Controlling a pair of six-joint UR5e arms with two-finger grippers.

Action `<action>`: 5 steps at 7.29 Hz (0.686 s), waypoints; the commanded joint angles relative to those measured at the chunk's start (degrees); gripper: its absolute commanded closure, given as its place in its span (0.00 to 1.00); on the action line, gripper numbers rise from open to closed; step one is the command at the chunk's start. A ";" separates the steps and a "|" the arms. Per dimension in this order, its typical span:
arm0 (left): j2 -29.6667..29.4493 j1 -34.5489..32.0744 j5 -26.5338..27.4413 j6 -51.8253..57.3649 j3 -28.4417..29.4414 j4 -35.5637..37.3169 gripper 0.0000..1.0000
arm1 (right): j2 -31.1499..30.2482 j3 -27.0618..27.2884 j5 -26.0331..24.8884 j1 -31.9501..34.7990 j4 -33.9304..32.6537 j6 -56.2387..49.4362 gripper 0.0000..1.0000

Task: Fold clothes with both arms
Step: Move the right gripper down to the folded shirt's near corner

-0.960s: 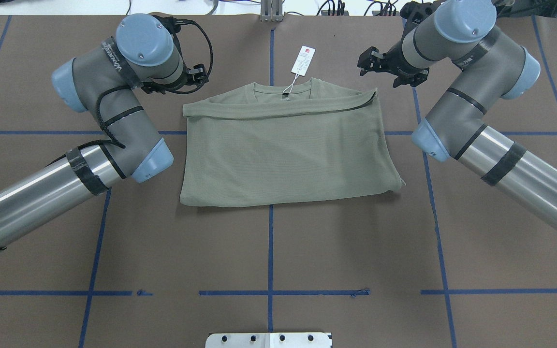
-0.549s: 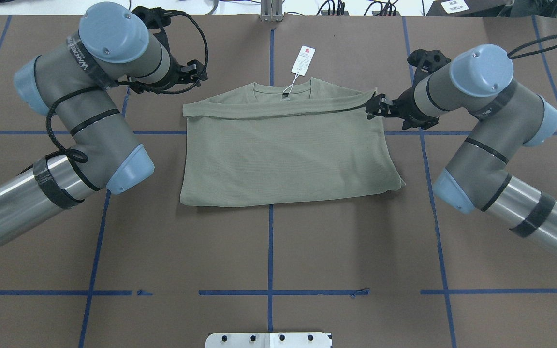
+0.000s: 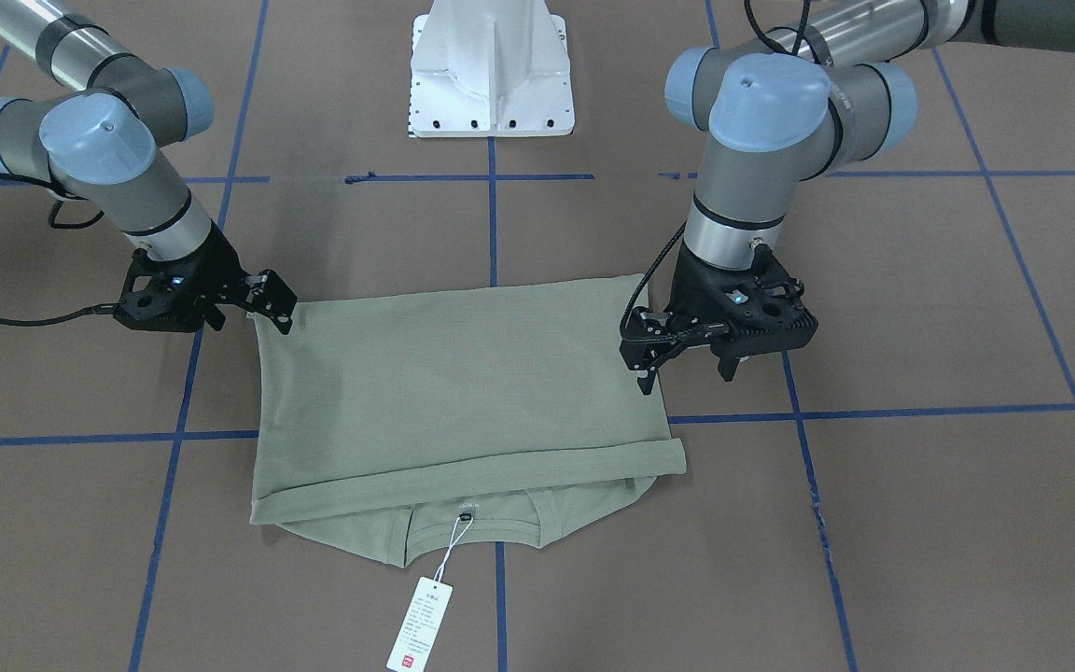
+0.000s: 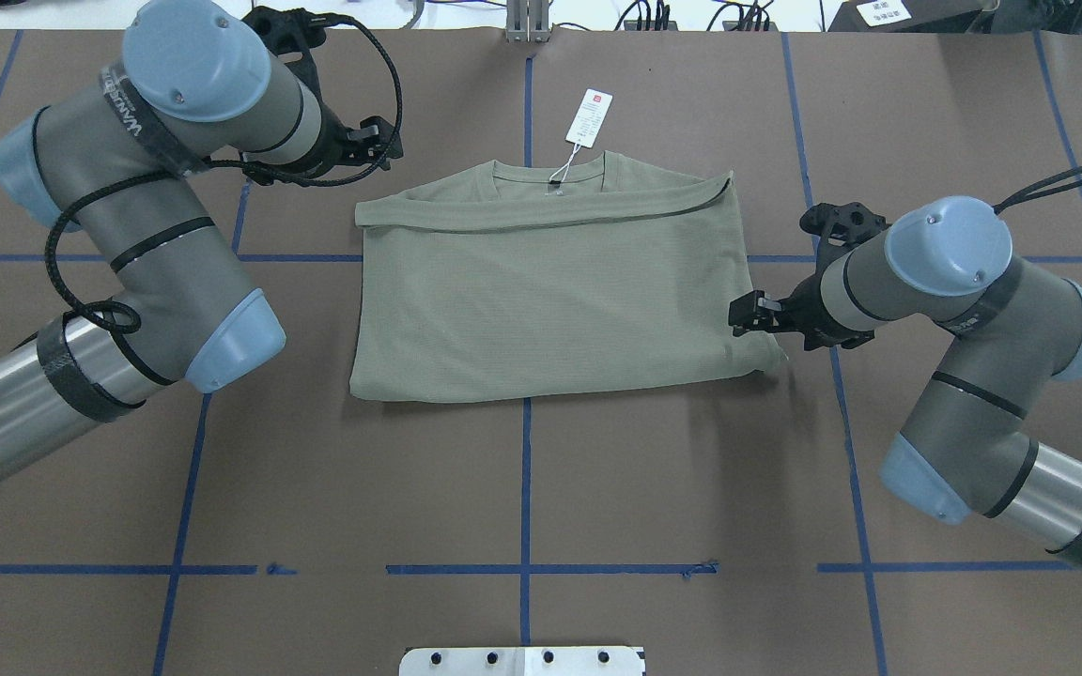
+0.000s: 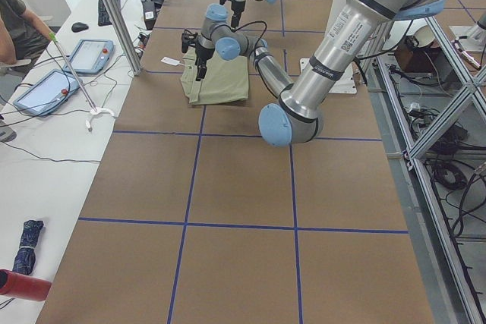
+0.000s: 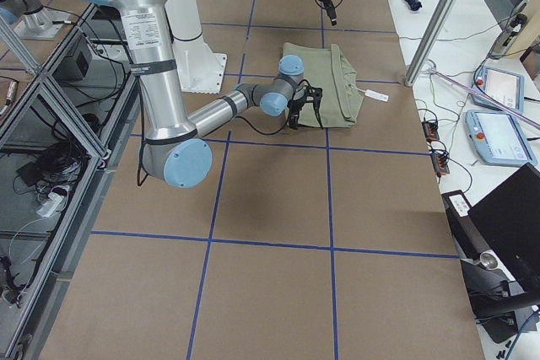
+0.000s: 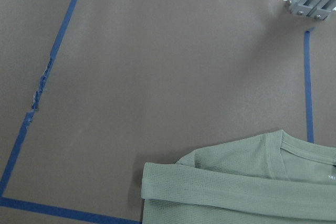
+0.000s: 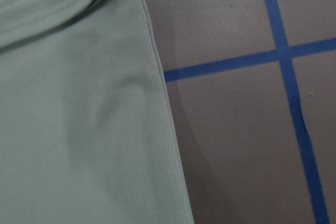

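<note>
The sage-green shirt (image 4: 550, 300) lies folded into a flat rectangle mid-table, its collar on the far side and a white hang tag (image 4: 590, 117) beyond it. My left gripper (image 4: 381, 145) hovers open just outside the shirt's far left corner, holding nothing; in the front-facing view this left gripper (image 3: 684, 373) hangs above the shirt's (image 3: 463, 392) side edge. My right gripper (image 4: 744, 314) is open at the shirt's right edge near its near corner, low at the cloth in the front-facing view (image 3: 274, 301). The right wrist view shows only the shirt's edge (image 8: 79, 119), no fingers.
The brown table cover carries a grid of blue tape lines (image 4: 524, 488). The white pedestal base (image 3: 493, 70) stands at the robot's side. A person (image 5: 15, 28) sits at a side desk with tablets (image 5: 89, 55) beyond the table's far edge.
My right arm has swept from above the shirt's far right corner along its right edge to the near right corner. My left arm has drawn slightly outward and stays near the far left corner.
</note>
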 commanded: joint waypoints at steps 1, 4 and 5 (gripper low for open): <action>0.74 0.06 -0.01 -0.01 -1.15 -0.06 0.00 | 0.41 -0.93 0.05 -1.71 -0.27 -0.01 0.04; 0.91 0.06 -0.09 0.42 -1.16 -0.15 0.00 | 0.23 0.11 1.28 -1.80 -0.09 -0.80 1.00; 1.09 0.15 -0.09 0.51 -1.07 -0.24 0.00 | 0.06 0.38 2.33 -1.71 -0.18 -0.80 1.00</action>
